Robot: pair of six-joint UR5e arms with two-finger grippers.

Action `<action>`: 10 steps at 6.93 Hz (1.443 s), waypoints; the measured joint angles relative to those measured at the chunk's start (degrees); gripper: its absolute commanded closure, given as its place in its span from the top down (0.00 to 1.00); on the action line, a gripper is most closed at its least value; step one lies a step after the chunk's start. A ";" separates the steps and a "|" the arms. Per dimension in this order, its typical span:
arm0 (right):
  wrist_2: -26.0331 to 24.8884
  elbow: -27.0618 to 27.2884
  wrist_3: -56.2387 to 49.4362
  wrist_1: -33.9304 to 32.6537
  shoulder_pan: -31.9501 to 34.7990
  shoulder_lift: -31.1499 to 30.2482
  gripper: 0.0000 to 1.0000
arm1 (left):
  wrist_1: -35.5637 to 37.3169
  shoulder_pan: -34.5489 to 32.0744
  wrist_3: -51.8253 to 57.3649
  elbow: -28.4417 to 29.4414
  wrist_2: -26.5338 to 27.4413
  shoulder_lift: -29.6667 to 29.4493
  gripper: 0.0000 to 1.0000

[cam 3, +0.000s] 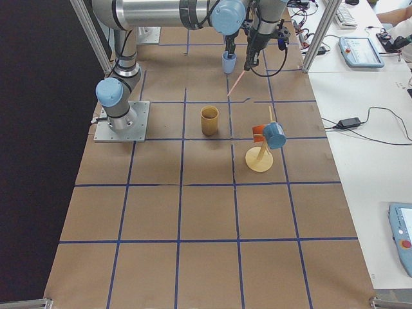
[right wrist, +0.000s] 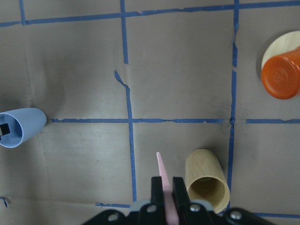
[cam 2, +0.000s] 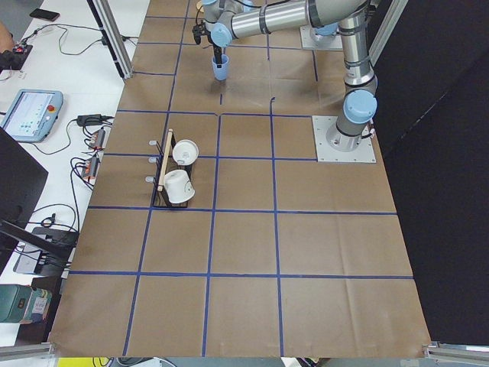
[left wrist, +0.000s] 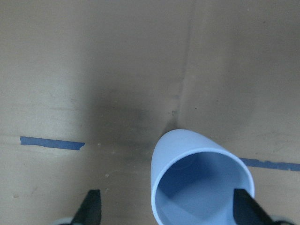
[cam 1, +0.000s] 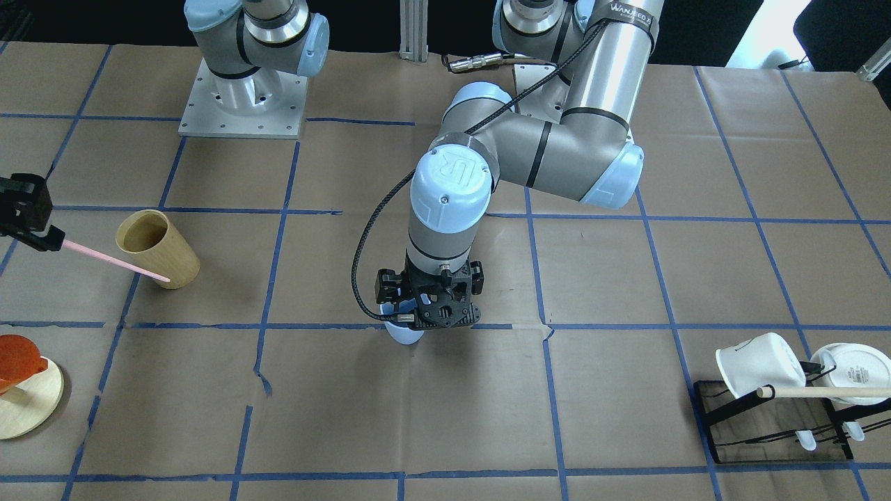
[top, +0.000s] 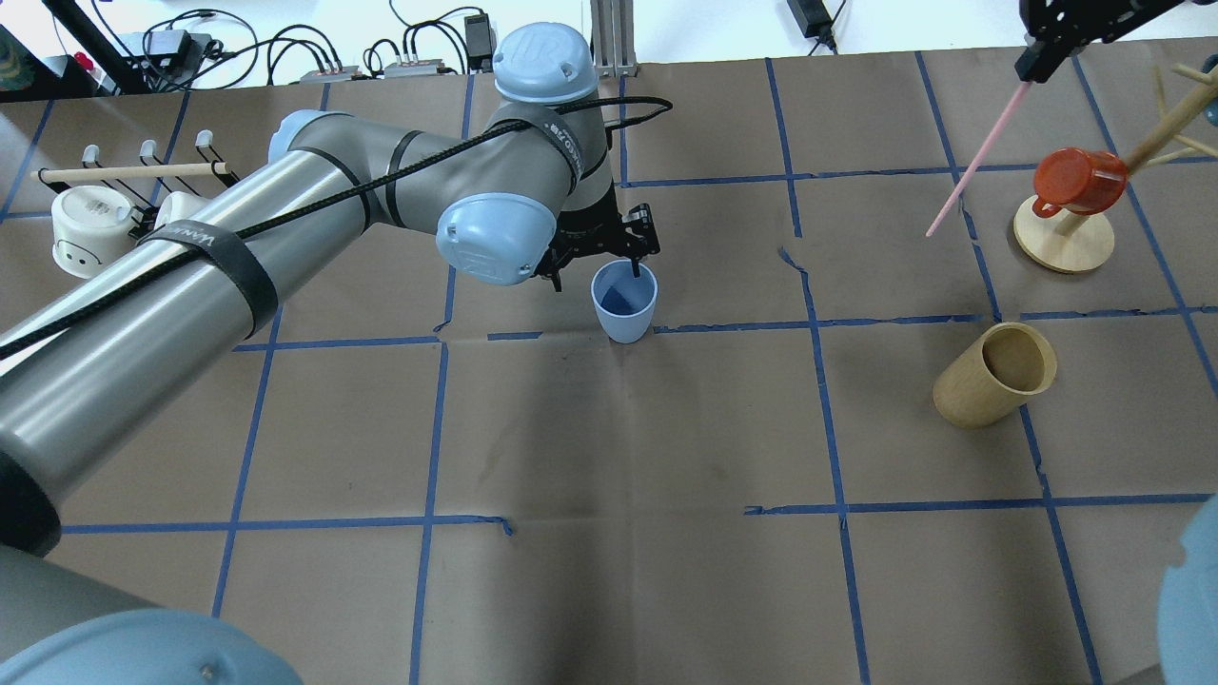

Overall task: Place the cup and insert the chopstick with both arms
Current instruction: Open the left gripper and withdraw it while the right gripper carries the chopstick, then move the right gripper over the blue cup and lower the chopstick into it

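Observation:
The light blue cup (top: 623, 304) stands upright near the middle of the table and also shows in the front view (cam 1: 404, 335). My left gripper (top: 597, 271) is over it and open. In the left wrist view one finger (left wrist: 248, 208) is at the cup's (left wrist: 197, 187) right rim and the other finger (left wrist: 92, 206) is well clear on the left. My right gripper (top: 1028, 68) is shut on the pale pink chopstick (top: 972, 164), high over the far right of the table. The stick slants down past the fingers in the right wrist view (right wrist: 164, 180).
A tan wooden cylinder cup (top: 994, 374) stands at the right. An orange mug (top: 1075, 179) hangs on a wooden mug tree (top: 1061, 243) beyond it. A black rack with white mugs (top: 90, 224) and a beige rod (top: 124, 171) is at the far left.

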 measured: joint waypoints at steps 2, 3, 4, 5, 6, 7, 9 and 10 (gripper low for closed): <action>0.44 0.10 4.64 -3.36 4.72 -0.07 0.06 | -6.38 1.14 2.32 0.28 -0.06 6.05 1.00; 0.50 0.33 7.89 -5.16 7.72 -0.07 0.05 | -10.10 2.30 3.72 0.39 -0.14 9.37 1.00; 0.50 0.70 11.31 -6.85 10.81 -0.07 0.05 | -13.33 3.43 4.69 0.50 -0.17 12.38 1.00; 0.47 1.12 14.36 -8.28 13.54 -0.10 0.05 | -16.19 4.45 6.38 0.45 -0.08 15.23 1.00; 0.41 1.91 17.17 -9.97 15.91 -0.16 0.05 | -19.36 5.89 8.93 0.23 0.11 18.16 1.00; 0.15 3.67 19.62 -12.60 18.09 -0.24 0.05 | -21.77 7.64 11.45 -0.34 0.45 20.50 1.00; -0.30 8.24 23.15 -16.97 20.65 -1.74 0.05 | -22.99 9.74 14.91 -1.17 2.15 22.61 1.00; -0.29 10.43 24.78 -18.99 21.30 -2.80 0.05 | -22.93 10.57 17.37 -1.16 3.97 22.93 1.00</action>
